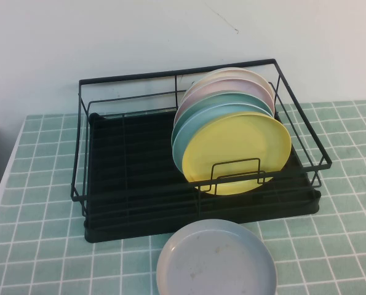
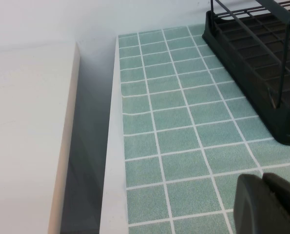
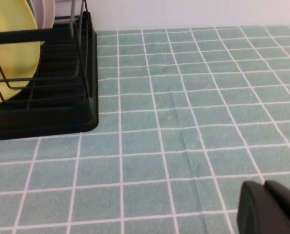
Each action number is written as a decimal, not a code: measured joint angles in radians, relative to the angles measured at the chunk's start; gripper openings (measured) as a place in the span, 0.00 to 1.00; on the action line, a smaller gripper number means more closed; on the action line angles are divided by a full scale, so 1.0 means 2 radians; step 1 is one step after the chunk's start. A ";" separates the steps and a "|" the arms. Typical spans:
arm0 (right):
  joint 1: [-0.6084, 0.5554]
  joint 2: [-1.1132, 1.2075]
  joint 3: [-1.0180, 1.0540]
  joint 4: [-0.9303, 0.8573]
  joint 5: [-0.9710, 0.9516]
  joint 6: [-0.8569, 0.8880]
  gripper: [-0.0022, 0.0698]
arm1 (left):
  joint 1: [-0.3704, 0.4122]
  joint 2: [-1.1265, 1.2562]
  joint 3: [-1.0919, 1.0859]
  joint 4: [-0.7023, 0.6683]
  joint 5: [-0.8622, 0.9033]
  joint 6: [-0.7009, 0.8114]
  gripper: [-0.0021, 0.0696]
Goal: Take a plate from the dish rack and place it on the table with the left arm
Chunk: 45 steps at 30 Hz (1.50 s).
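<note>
Yellow plate [image 1: 237,153] stands on edge at the front of the plate row inside the dish rack [image 1: 127,160], leaning on a wire loop. Blue, teal and pink plates [image 1: 222,101] stack behind it. Grey plate [image 1: 216,261] lies flat on the bench [image 1: 35,203] just in front of the rack. Left gripper [image 2: 269,204] hovers over bench tiles beside the rack's corner; right gripper [image 3: 269,207] likewise on the rack's other side. Both are shut.

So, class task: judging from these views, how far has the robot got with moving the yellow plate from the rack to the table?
Nothing looks done: the yellow plate stands upright at the front of the stack in the dish rack. Nothing is in hand; the left gripper and right gripper sit low over the table, away from the plates. Reaching, lifting out and placing remain.
</note>
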 joint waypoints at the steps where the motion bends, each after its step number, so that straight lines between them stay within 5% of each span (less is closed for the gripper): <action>1: 0.000 0.000 0.000 0.000 0.000 0.000 0.03 | 0.000 0.000 0.000 0.000 0.000 0.000 0.02; 45: 0.000 0.000 0.000 0.000 0.000 0.000 0.03 | 0.000 0.000 0.000 0.000 -0.009 0.004 0.02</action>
